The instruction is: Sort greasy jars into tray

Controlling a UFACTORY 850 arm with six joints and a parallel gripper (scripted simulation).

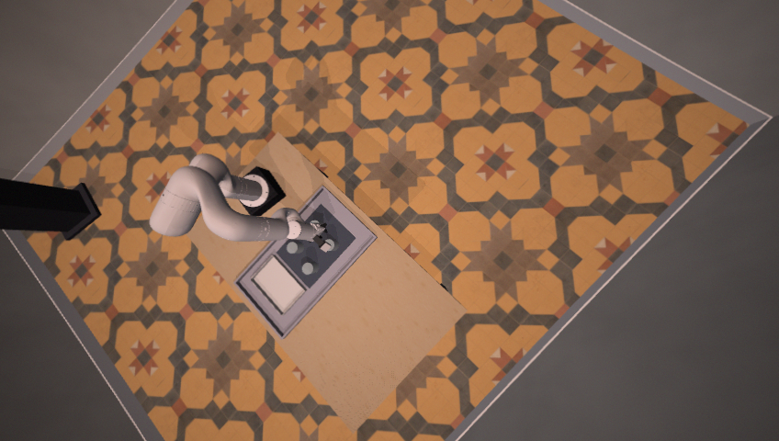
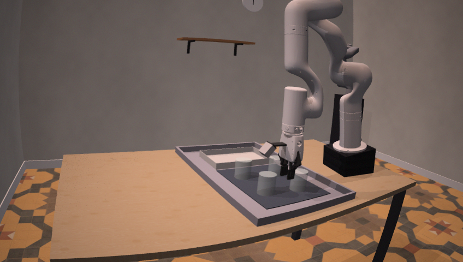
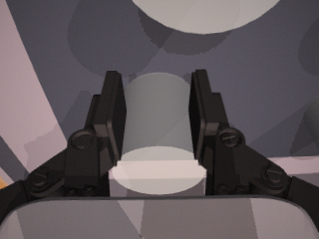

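Four translucent grey-green jars stand mouth down on the dark mat [image 1: 343, 234] [image 2: 253, 191]: the right jar [image 2: 302, 183], the front jar [image 2: 267, 185], the left jar [image 2: 243, 170] and the back jar [image 2: 273, 166], which is partly behind the gripper. My gripper [image 2: 287, 172] [image 3: 157, 90] points down and is partly open, with nothing held. Its fingers stand low beside the right jar, on its left in the exterior view; whether they touch it cannot be told. In the wrist view that jar shows beyond the gap between the fingers. The shallow beige tray [image 1: 277, 284] [image 2: 224, 165] holds no jar.
The tray and mat lie inside the rimmed lavender-grey steel table top [image 1: 251, 288] [image 2: 227, 194], which rests on a wooden table [image 1: 377, 327] [image 2: 130, 194]. The front jar's top [image 3: 206, 12] is close by in the wrist view. The black arm base [image 2: 344, 162] stands at the right.
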